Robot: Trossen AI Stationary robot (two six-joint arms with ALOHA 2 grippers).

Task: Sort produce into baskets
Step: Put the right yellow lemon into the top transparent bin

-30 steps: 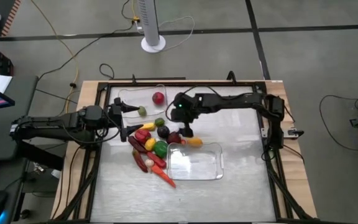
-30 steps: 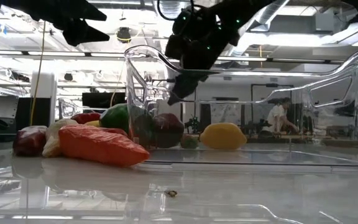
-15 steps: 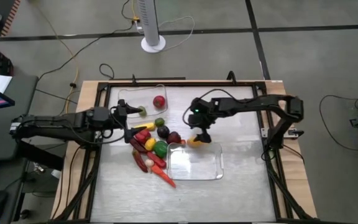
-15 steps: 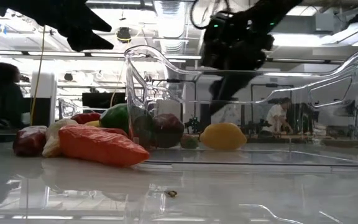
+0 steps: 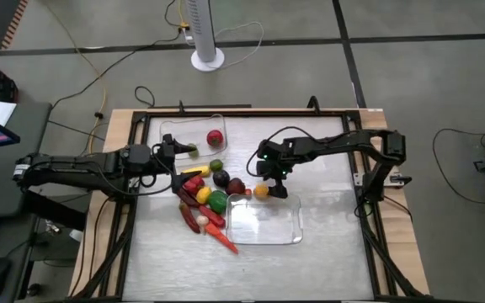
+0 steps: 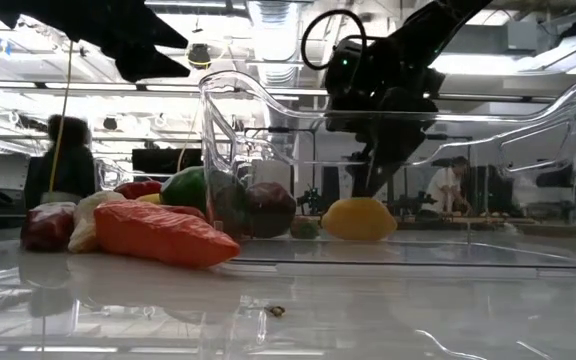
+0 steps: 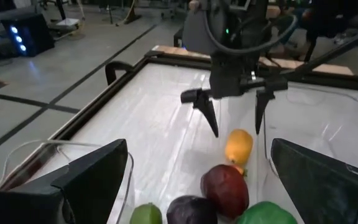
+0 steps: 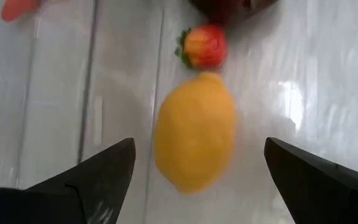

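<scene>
Judging by its smooth, rigid toy shell, the lemon (image 8: 195, 130) should be light and a bit slippery, so I would pinch it across its narrow middle. My right gripper (image 7: 234, 114) hangs released, fingers spread wide, with the lemon on the table directly beneath, between them, just outside the near basket (image 5: 263, 220). My left gripper (image 5: 178, 149), also released, waits by the far basket (image 5: 194, 138).

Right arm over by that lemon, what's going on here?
The right gripper hangs open directly above the yellow lemon, which lies on the table beside a small strawberry, outside the near clear basket. Nothing is gripped yet. The left gripper is open by the far basket, which holds a red piece. Most produce sits piled between the baskets.
</scene>
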